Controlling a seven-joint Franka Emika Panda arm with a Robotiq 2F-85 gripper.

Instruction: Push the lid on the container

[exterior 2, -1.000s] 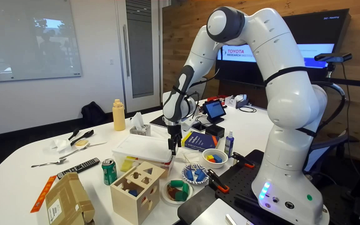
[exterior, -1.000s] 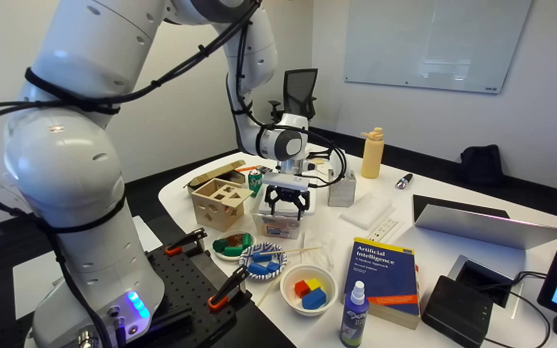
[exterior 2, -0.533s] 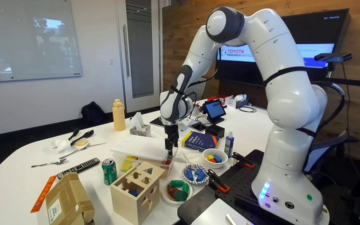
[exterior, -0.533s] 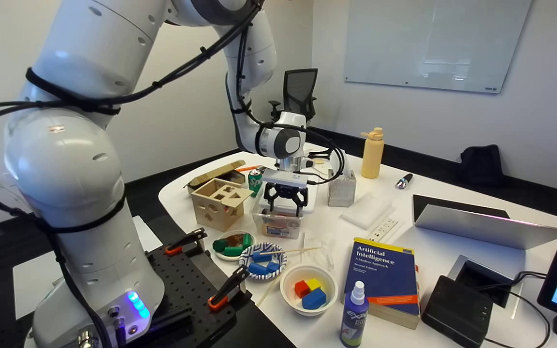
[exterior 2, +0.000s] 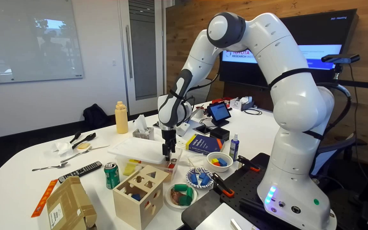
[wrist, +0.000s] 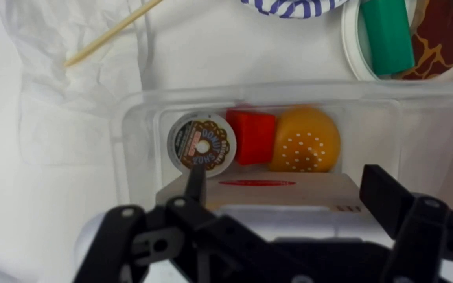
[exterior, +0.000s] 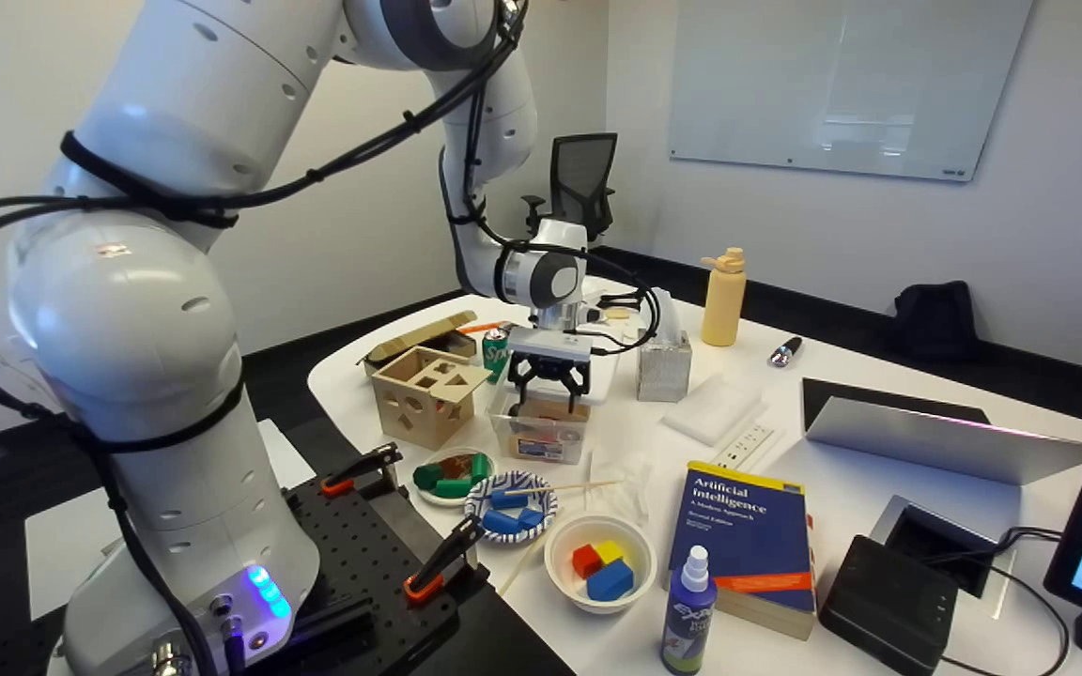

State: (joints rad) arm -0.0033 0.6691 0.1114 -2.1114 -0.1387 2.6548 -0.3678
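Inside the container (wrist: 297,91), 1 DONUT SHOP pod (wrist: 201,143)

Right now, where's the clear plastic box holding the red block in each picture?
In an exterior view: the clear, boxy plastic container near the middle, below the black gripper.
In an exterior view: the container left of middle, partly behind the pale wooden box with holes.
In the wrist view: the container across the middle, to the right edge.
Shared landmark: the round blue-and-white patterned dish; the wrist view shows only its edge, at the top.
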